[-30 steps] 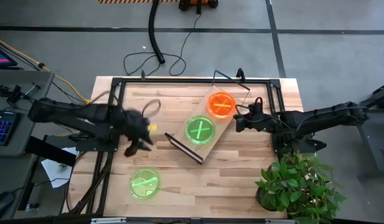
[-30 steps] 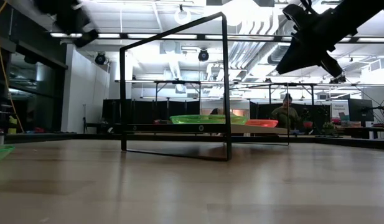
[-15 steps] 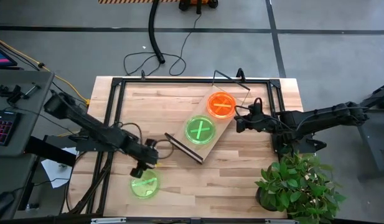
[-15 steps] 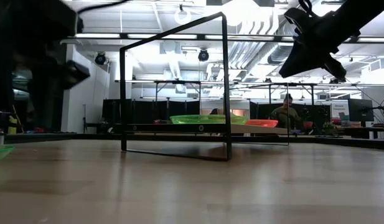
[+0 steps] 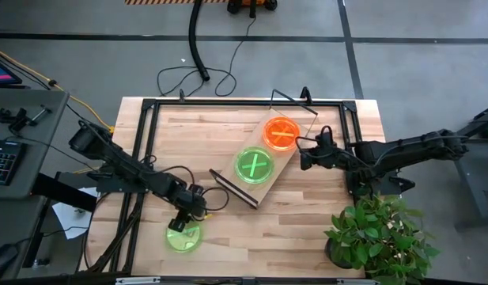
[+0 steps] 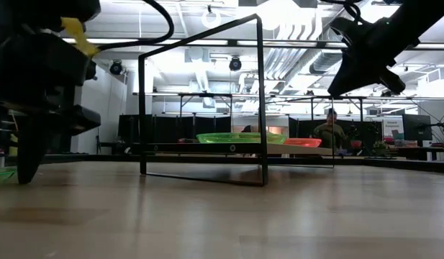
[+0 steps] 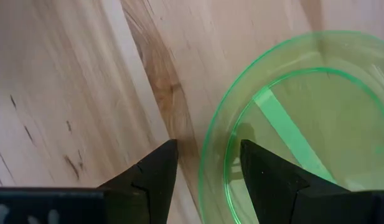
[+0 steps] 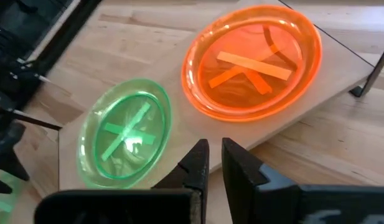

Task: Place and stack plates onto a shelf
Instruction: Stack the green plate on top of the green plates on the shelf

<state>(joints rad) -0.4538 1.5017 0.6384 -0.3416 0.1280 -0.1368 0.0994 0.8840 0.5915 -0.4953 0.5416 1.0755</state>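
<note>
Your left pincer [image 7: 204, 171] is spread astride the rim of the green plate [image 5: 183, 236] on the table [image 5: 307, 229], while your right pincer [image 8: 215, 163], pressed together and empty, hangs beside the shelf [image 5: 269, 180] carrying one green and one orange plate [image 5: 281, 133].

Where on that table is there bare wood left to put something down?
Bare wood lies between the shelf and the potted plant, and along the far edge left of the orange plate. It is crowded near the loose green plate, where the left end effector hovers.
</note>
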